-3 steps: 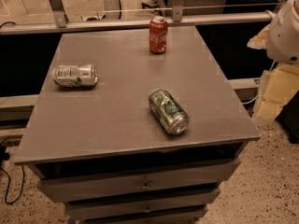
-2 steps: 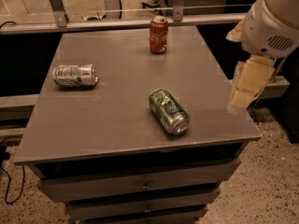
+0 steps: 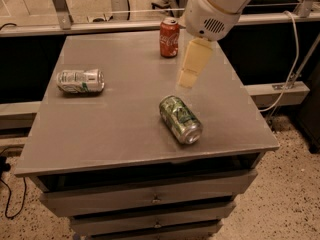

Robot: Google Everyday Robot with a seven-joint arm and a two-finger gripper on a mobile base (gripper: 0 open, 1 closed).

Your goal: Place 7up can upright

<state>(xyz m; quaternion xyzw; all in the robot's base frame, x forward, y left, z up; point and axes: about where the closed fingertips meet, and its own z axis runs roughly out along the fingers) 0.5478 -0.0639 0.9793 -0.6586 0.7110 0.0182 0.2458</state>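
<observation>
Grey metal table [image 3: 125, 139] with drawers carries the pale silver-white 7up can [image 3: 80, 80], lying on its side near the left edge. It sits well apart from the cream gripper [image 3: 188, 79], at its 9 o'clock. The gripper hangs above the table's middle; it is fully open.

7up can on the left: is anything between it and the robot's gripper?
Nothing visible. The gripper hangs above mid-table, right of the 7up can; only bare tabletop lies between. The green can lies nearer the front, the cola can farther back.
</observation>
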